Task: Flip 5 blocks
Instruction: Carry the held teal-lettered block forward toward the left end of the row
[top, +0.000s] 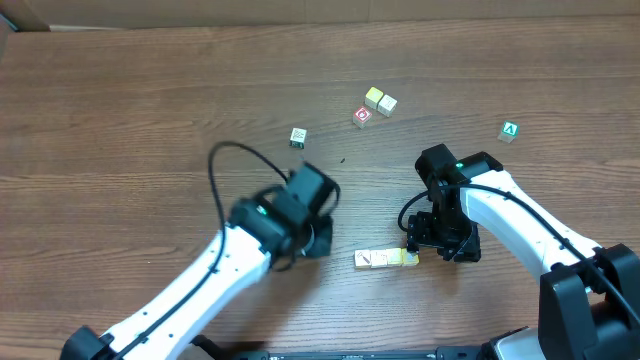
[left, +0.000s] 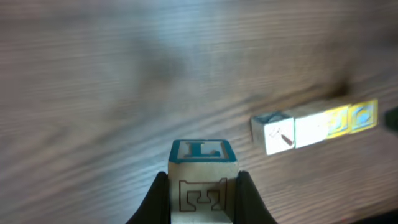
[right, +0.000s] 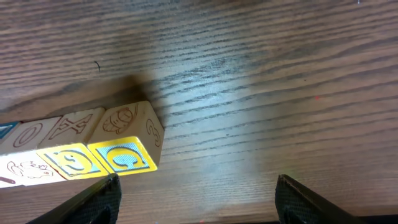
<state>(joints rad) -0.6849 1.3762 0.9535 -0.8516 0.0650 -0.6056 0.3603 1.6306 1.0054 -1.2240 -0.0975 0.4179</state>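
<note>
An L-marked block (left: 202, 177) is clamped in the left gripper (left: 203, 198), while the right gripper (right: 198, 190), jaws wide apart and empty, hovers at the end of a row of blocks (right: 81, 146) on the table (right: 280, 74).

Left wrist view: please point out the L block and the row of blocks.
L block (left: 203, 182), left wrist view, on its front face below the L.
row of blocks (left: 312, 129), left wrist view, on a pale face near the row's middle.
</note>
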